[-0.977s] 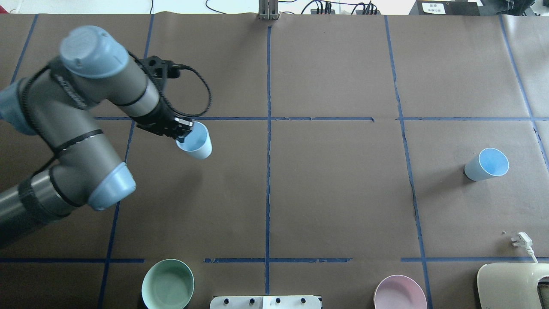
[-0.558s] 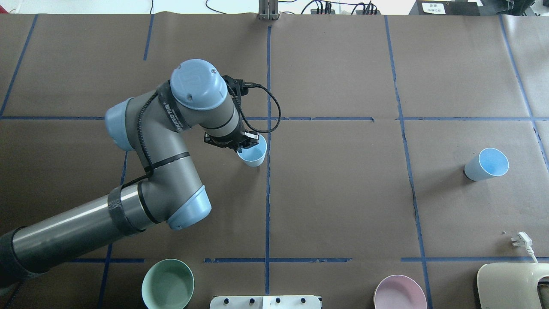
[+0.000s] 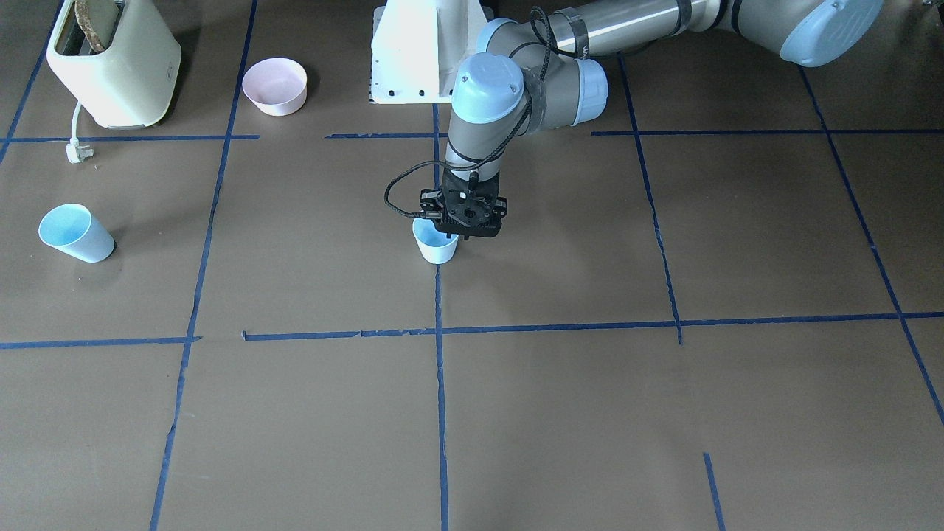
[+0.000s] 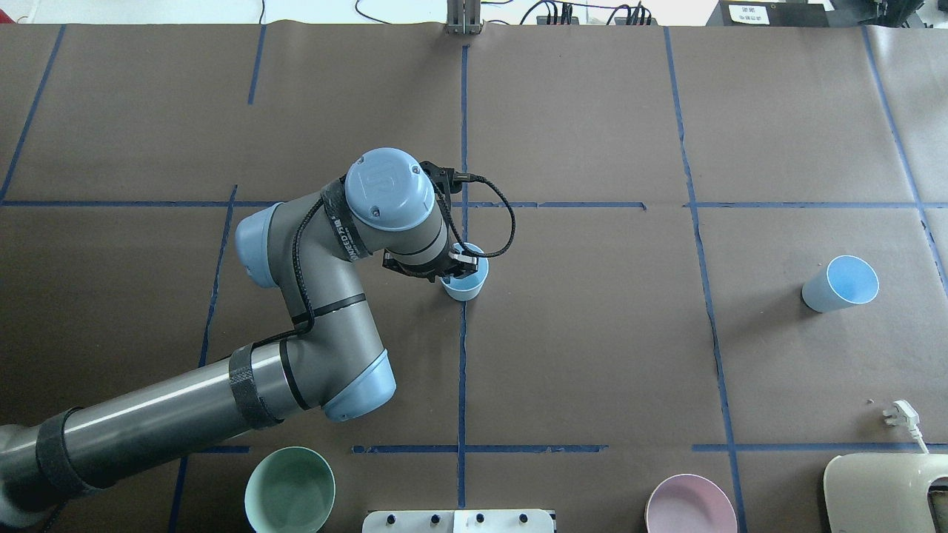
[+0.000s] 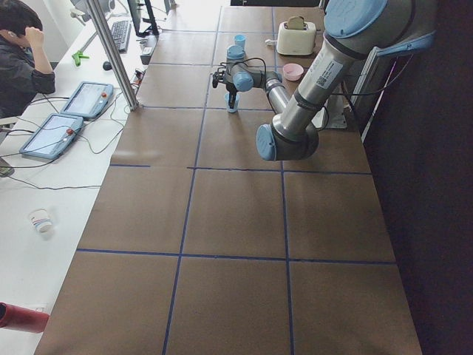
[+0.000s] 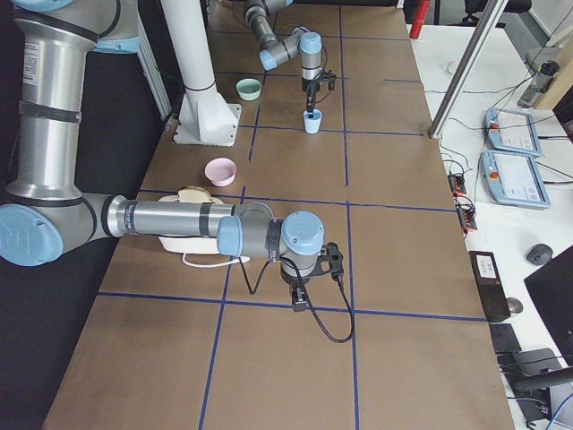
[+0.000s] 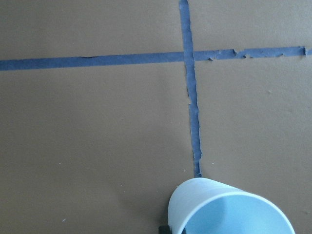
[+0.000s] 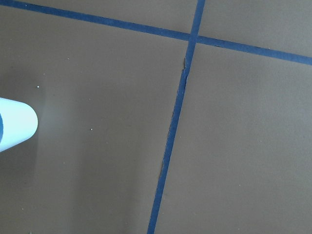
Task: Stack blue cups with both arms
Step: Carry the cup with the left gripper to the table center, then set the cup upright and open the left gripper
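The left gripper [image 4: 459, 262] is letting go of one blue cup [image 4: 468, 287] at its 10 o'clock rim, on the centre tape line [image 4: 462, 355]. That one-sided grip is risking a tip on release. The other blue cup [image 4: 840, 283] is sitting far off toward 3 o'clock. I cannot tell how the right gripper [image 6: 298, 300] is set.

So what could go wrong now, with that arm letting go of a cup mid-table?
The left end effector is letting go of the cup at one side of its rim, so it may slip or tip on release.
The other cup stands far off on the robot's right side; nesting them needs a long carry and close alignment, which could miss.
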`<state>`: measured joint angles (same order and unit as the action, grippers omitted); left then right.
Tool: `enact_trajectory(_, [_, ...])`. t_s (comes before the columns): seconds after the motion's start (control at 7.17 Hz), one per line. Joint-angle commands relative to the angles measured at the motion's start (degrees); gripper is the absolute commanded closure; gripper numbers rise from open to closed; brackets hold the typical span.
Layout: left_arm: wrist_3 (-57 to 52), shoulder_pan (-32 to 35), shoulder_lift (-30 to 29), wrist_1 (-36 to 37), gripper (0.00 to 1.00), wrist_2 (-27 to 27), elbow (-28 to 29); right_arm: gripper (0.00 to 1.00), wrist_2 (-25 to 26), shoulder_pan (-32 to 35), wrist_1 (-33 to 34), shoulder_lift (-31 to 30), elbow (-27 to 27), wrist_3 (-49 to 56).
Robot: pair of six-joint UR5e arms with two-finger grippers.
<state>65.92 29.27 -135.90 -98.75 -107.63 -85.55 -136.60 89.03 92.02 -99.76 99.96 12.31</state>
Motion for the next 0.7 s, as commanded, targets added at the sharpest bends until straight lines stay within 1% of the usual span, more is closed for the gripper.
enact_trajectory(0.0, [-0.26, 0.34, -0.07, 0.39, 0.00, -0.12, -1.54, 0.00, -0.07, 0.00, 0.00, 0.00, 0.06, 0.00])
enact_trajectory(0.14, [-0.17, 1.48, 0.02, 1.27, 0.00, -0.38, -3.47, 0.00, -0.07, 0.00, 0.00, 0.00, 0.06, 0.00])
enact_trajectory(0.28, [-0.35, 3.23, 0.45, 6.24, 0.00, -1.95, -6.36, 0.00, -0.07, 0.00, 0.00, 0.00, 0.06, 0.00])
enact_trajectory(0.42, [-6.18, 5.94, 4.28, 9.51, 0.00, -5.10, -11.78, 0.00, -0.07, -0.09, -0.09, 0.09, 0.06, 0.26])
enact_trajectory(0.56, [-12.15, 9.02, 11.98, 9.63, 0.00, -7.22, -17.75, 0.00, -0.16, -0.09, -3.05, 0.09, -0.02, -0.08])
